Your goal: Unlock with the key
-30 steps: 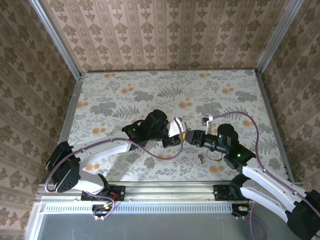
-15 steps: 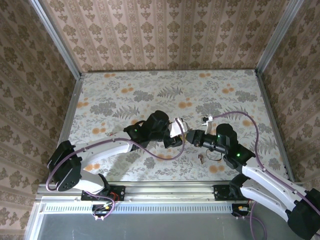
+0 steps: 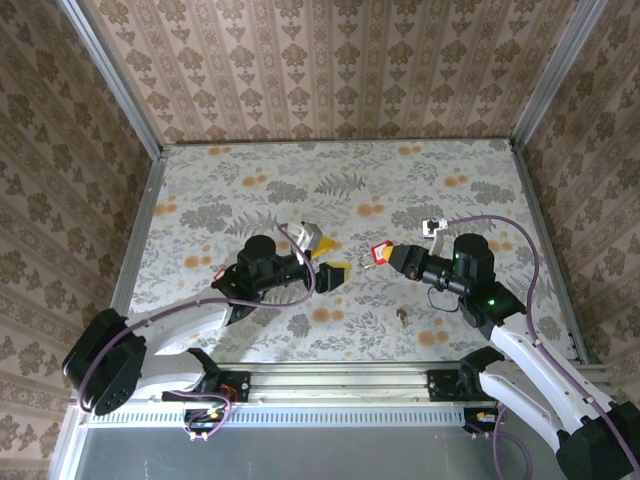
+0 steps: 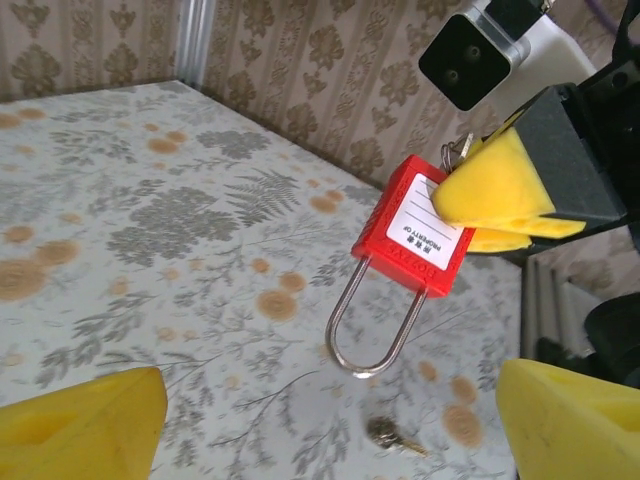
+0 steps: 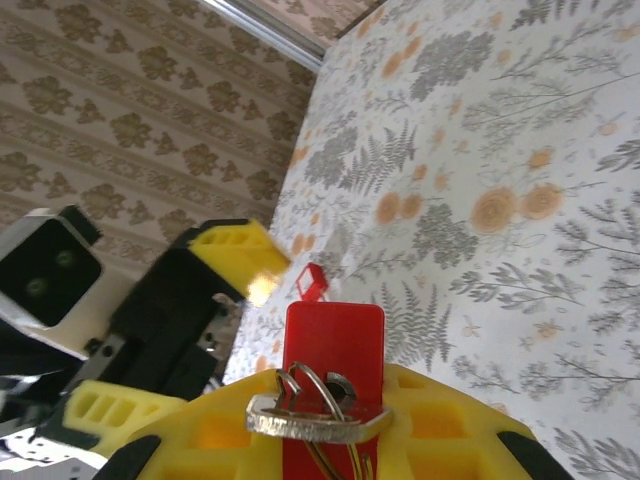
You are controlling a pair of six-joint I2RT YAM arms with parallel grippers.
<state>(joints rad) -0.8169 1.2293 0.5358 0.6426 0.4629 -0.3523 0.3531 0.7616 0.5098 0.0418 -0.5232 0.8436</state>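
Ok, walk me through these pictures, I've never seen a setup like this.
These are two robot arms bolted to a flower-patterned table, each ending in a two-finger gripper with yellow pads. One picture looks down from above; the other two come from cameras on the wrists. The right gripper holds a red padlock in the air, its silver shackle hanging down. The left gripper is open and empty. On the table lie a small dark key and another small red item, probably a second padlock.

The floral table [image 3: 450, 180] carries a small dark key [image 3: 402, 318] and a red padlock [image 3: 219, 272].
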